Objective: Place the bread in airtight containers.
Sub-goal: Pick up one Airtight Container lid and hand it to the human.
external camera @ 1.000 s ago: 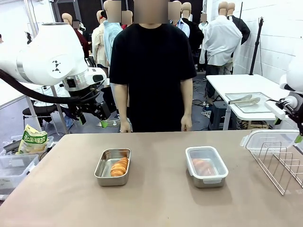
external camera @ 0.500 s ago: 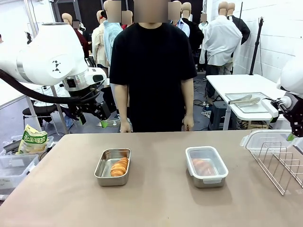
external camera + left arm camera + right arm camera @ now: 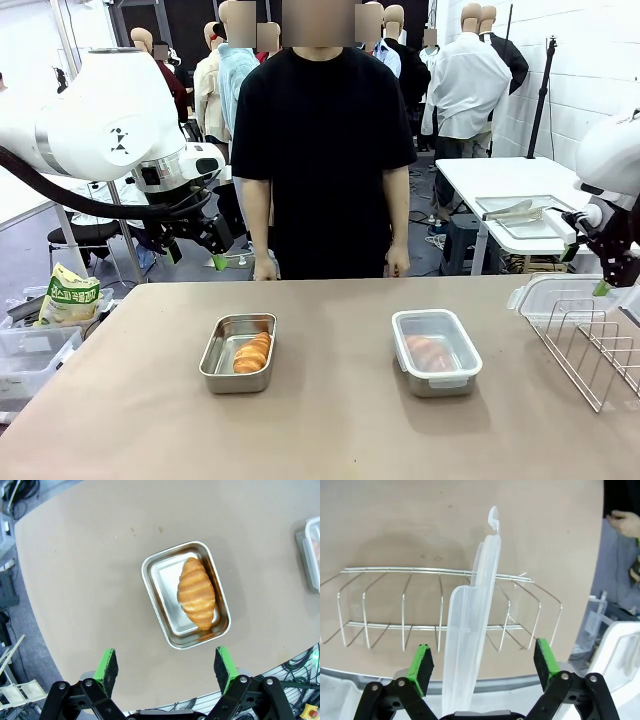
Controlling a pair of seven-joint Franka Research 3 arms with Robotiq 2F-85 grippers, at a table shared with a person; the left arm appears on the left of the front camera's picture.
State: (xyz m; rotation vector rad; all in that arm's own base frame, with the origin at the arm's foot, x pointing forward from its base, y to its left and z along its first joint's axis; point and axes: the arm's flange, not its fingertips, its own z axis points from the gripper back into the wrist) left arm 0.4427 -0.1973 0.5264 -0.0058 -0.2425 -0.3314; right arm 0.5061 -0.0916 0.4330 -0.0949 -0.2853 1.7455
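The brown bench (image 3: 330, 420) ran across my front view, with a person in a black shirt (image 3: 322, 140) standing at its far edge, hands down by the bench rim.

Left of the middle sat an open steel tin (image 3: 238, 352) with no lid, and a golden croissant roll (image 3: 252, 352) lay inside it, toward the tin's right wall. From my left wrist camera I looked straight down on that same tin (image 3: 165, 580) and the roll (image 3: 196, 592), which rested lengthwise along one long side and left bare steel on the other.

Right of the middle sat the second tin (image 3: 436, 352), covered by a clear lid with a white rim (image 3: 458, 350). I could make out a second roll (image 3: 430, 352) through the plastic.

My left tool (image 3: 200, 245) hung in the air over the left part of the bench, well apart from both tins, its green pads spread wide and holding nothing. My right tool (image 3: 600, 270) hung above the right edge, over a wire rack (image 3: 590, 350) and a clear plastic tub (image 3: 560, 295). In the right wrist view its pads stood wide apart, with a clear lid (image 3: 470, 630) standing upright in the rack (image 3: 440, 605) between them; I could not tell whether either pad touched it.
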